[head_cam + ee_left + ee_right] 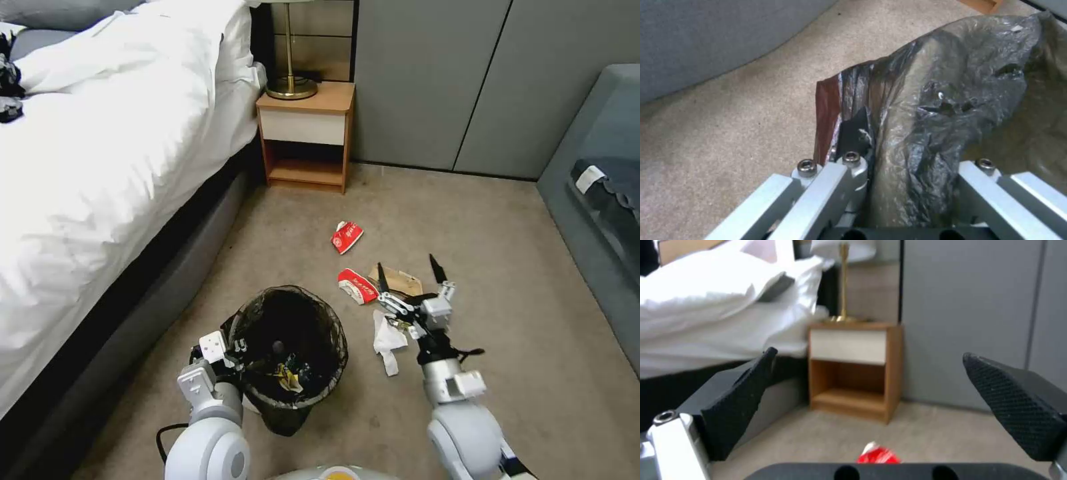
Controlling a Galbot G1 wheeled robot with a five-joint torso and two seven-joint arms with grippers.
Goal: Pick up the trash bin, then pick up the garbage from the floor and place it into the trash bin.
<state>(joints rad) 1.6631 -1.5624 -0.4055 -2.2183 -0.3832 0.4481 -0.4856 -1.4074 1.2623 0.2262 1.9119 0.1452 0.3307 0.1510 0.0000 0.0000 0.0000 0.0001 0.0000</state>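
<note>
Litter on carpet, right of the trash bin (290,353): white paper scrap (387,340) nearest, then a red-and-white packet (357,285) and brown paper bag (399,281) just past it, a second red packet (347,237) farther off toward the nightstand (307,133).

Bin sits at the robot's front left, close to the bed (100,167); some litter already lies at its bottom. Left gripper (907,186) straddles the bin's bagged rim, on the side nearest the robot.

Right gripper (408,272): fingers spread wide, nothing between them, held above the floor and pointing forward. The paper scrap, packet and bag lie under and just ahead of it, the scrap slightly toward the bin.

Judgement: the right arm is nearer the litter and free; the reach is downward, hardly forward. The scrap's long axis runs roughly along the arm's own line.
</note>
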